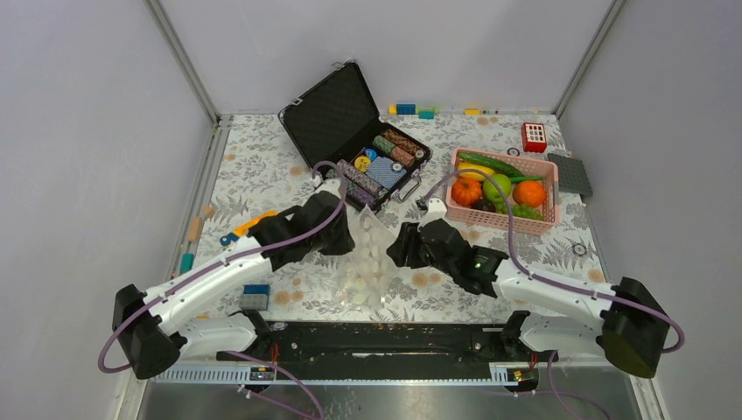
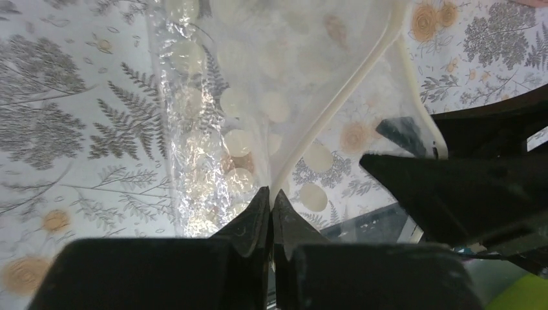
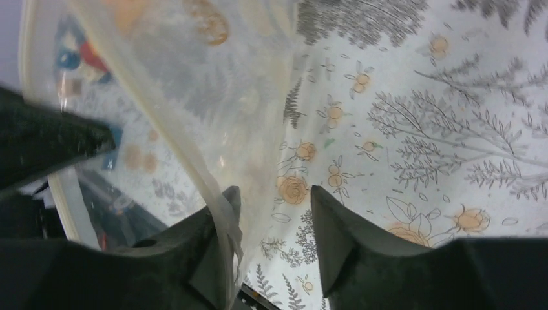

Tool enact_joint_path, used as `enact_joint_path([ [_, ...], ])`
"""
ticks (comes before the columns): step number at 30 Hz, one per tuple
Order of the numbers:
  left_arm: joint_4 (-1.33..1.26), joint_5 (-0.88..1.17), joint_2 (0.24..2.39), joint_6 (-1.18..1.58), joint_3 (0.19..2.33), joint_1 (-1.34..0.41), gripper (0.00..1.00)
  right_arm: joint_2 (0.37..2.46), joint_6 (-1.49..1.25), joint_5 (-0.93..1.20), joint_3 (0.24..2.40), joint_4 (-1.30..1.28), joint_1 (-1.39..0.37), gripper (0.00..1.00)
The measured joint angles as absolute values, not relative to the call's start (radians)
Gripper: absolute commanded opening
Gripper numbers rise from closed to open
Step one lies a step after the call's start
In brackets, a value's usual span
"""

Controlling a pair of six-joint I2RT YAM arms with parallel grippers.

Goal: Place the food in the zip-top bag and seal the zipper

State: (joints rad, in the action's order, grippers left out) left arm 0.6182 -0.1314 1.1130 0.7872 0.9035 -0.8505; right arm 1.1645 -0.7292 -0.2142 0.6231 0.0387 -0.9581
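A counter (image 1: pixel 262 175) printed with grey leaves and flowers sits between plain grey walls (image 1: pixel 87 131). The dotted bag (image 1: pixel 367 258) lies between both grippers. The left gripper (image 2: pixel 271 197) is pinched tight on its zipper (image 2: pixel 336 103). The right gripper (image 3: pixel 274 194) is spread apart, with the bag's edge draped against one finger. The food (image 1: pixel 499 188) sits in a pink basket (image 1: pixel 503 224) beyond the right gripper, well apart.

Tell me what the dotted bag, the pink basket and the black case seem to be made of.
The bag looks like thin clear plastic film, glossy: it crinkles, glints and shows the tablecloth through it. The basket is probably rigid moulded plastic, matte pink, with slotted walls. The case has a hard black shell with pale edge trim, possibly metal; that cannot be told for sure.
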Motion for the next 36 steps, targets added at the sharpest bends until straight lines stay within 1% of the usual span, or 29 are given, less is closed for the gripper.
enact_joint_path([
  [1, 0.663, -0.137, 1.123, 0.777, 0.946, -0.850, 0.00, 1.146, -0.704, -0.200, 0.623, 0.042, -0.958, 0.69],
  [4, 0.783, -0.168, 1.159, 0.744, 1.095, -0.850, 0.00, 1.073, -0.592, -0.134, 0.624, 0.057, -0.957, 0.95],
  [5, 0.834, -0.186, 1.176, 0.731, 1.153, -0.850, 0.00, 1.049, -0.558, -0.113, 0.624, 0.062, -0.957, 0.99],
  [6, 0.867, -0.202, 1.189, 0.722, 1.195, -0.850, 0.00, 1.022, -0.519, -0.096, 0.624, 0.062, -0.957, 0.99],
  [9, 0.982, -0.258, 1.242, 0.697, 1.308, -0.849, 0.00, 0.958, -0.448, -0.089, 0.635, 0.041, -0.956, 1.00],
  [11, 1.036, -0.291, 1.274, 0.685, 1.345, -0.846, 0.00, 0.916, -0.413, -0.115, 0.649, 0.010, -0.953, 1.00],
  [18, 1.143, -0.345, 1.327, 0.651, 1.369, -0.785, 0.00, 0.787, -0.328, -0.184, 0.698, -0.107, -0.877, 1.00],
  [21, 1.158, -0.347, 1.327, 0.642, 1.375, -0.751, 0.00, 0.795, -0.326, -0.207, 0.733, -0.173, -0.815, 1.00],
  [25, 1.162, -0.342, 1.327, 0.620, 1.397, -0.711, 0.00, 0.925, -0.345, -0.214, 0.818, -0.250, -0.630, 0.98],
  [26, 1.166, -0.341, 1.327, 0.616, 1.405, -0.704, 0.00, 0.992, -0.354, -0.216, 0.853, -0.264, -0.570, 0.97],
  [29, 1.181, -0.343, 1.339, 0.610, 1.431, -0.686, 0.00, 1.164, -0.364, -0.235, 0.932, -0.286, -0.487, 0.91],
  [33, 1.174, -0.343, 1.363, 0.630, 1.440, -0.670, 0.00, 1.427, -0.371, -0.311, 1.081, -0.348, -0.458, 0.85],
  [36, 1.151, -0.347, 1.375, 0.655, 1.439, -0.664, 0.00, 1.600, -0.365, -0.383, 1.221, -0.401, -0.457, 0.77],
])
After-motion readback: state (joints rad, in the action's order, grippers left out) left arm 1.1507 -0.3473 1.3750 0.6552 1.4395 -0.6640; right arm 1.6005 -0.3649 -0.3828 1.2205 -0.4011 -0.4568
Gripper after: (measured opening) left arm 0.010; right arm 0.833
